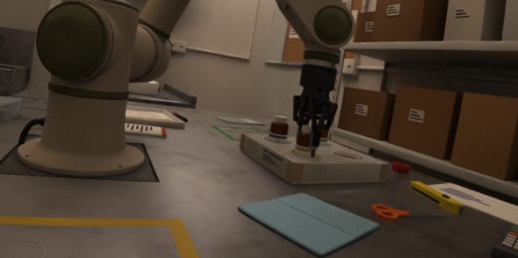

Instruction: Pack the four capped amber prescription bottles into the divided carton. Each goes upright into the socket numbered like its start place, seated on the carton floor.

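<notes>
One amber bottle (279, 128) with a white cap stands upright in a far-left socket of the divided carton (312, 159). A second amber bottle (303, 138) sits low in a near socket of the same carton, between the fingers. A third bottle (325, 133) shows partly behind the gripper. An empty socket lies at the carton's right. My gripper (310, 141) reaches straight down over the near socket and is closed around the second bottle.
Cardboard boxes (421, 120) fill the shelves right of the carton. A blue mat (308, 222), orange scissors (389, 211), a yellow utility knife (435, 196) and a red cap (400, 167) lie on the table in front. The arm's base (83, 98) stands at left.
</notes>
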